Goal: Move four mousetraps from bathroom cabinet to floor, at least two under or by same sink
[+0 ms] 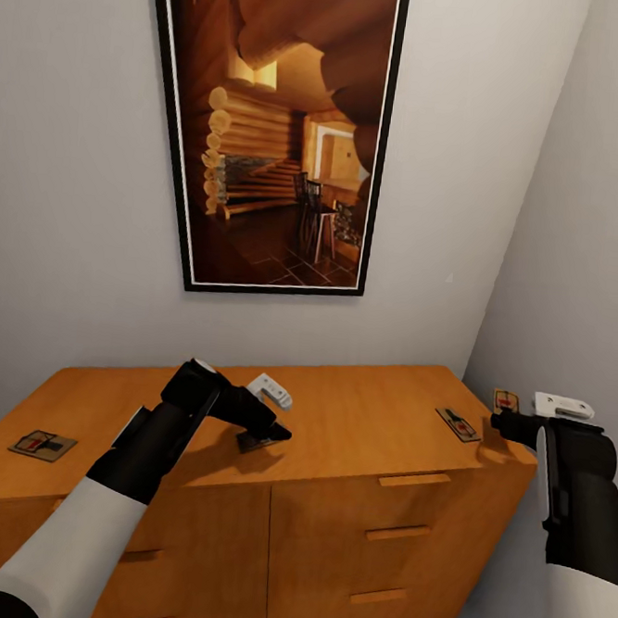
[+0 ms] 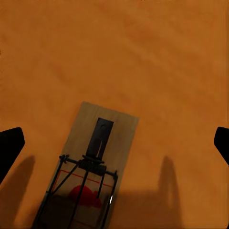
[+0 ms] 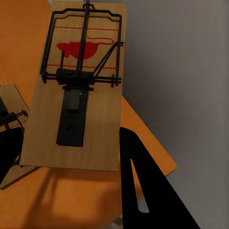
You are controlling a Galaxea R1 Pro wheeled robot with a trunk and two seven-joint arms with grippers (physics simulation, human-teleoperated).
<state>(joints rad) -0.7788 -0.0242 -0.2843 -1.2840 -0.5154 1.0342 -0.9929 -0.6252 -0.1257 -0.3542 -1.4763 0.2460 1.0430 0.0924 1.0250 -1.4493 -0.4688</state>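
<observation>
Facing the cabinet (image 1: pixel 337 423) in the head view, the robot is working both arms over its orange top. The left gripper (image 1: pixel 267 431) is hovering at the middle, over a mousetrap (image 1: pixel 257 442) half hidden beneath it; another trap (image 1: pixel 43 444) is lying at nine o'clock, a third (image 1: pixel 458 423) at three o'clock. The right gripper (image 1: pixel 505 419) is holding a fourth trap (image 1: pixel 505 400) off the right-hand corner

In the left wrist view, the fingers (image 2: pixel 10 148) are standing wide apart, with the middle trap (image 2: pixel 93 167) lying at seven o'clock, off-centre between them. Judging by this, the gripper should be shifting over the board before lowering and closing across its narrow sides

In the right wrist view, the held trap (image 3: pixel 81 90) is sitting clamped at its lower edge by the dark fingers (image 3: pixel 143 191)
</observation>
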